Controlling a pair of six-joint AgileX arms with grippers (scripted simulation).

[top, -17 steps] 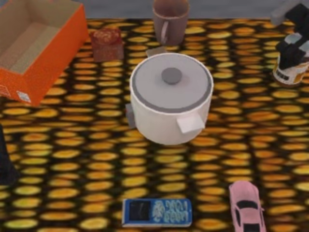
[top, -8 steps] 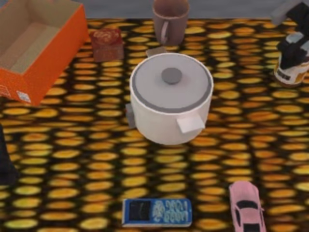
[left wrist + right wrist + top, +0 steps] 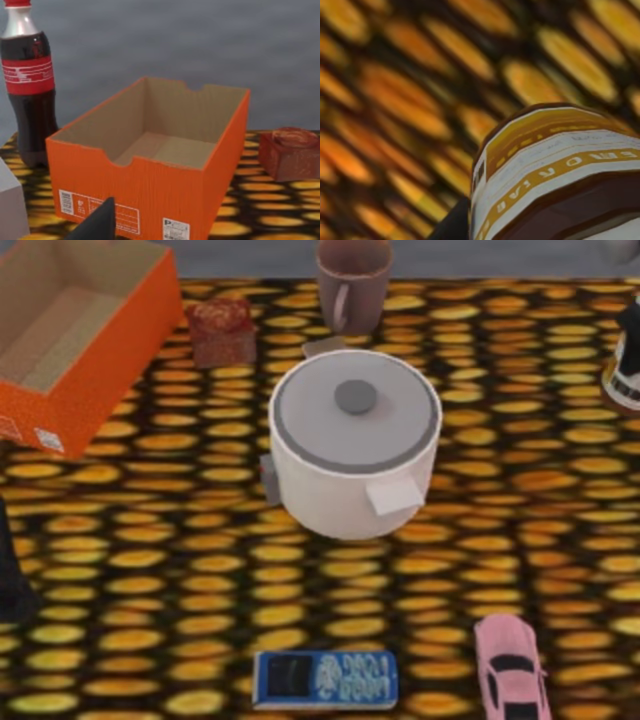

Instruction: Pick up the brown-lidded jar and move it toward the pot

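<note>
The brown-lidded jar [image 3: 628, 378] is cut off by the right edge of the top view, far to the right of the pot [image 3: 352, 440]. The white pot with its grey knob stands in the middle of the table. In the right wrist view the jar [image 3: 555, 170] fills the lower right of the frame, against the patterned cloth: cream label, orange-yellow band and dark brown band. My right gripper [image 3: 540, 227] is shut on it, one dark finger [image 3: 455, 225] pressed against its side. My left arm [image 3: 10, 580] stays parked at the left edge, one fingertip [image 3: 97, 222] showing in front of the orange box.
An orange open box [image 3: 70, 340] sits at the back left, a cola bottle [image 3: 30, 85] beyond it. A taupe mug [image 3: 352, 280] and a red-brown block [image 3: 222, 330] stand behind the pot. A blue phone [image 3: 325, 678] and a pink toy car [image 3: 510, 670] lie near the front edge.
The jar and my right gripper have shifted toward the right edge of the top view and are now mostly out of it. The pot and my left arm have not moved.
</note>
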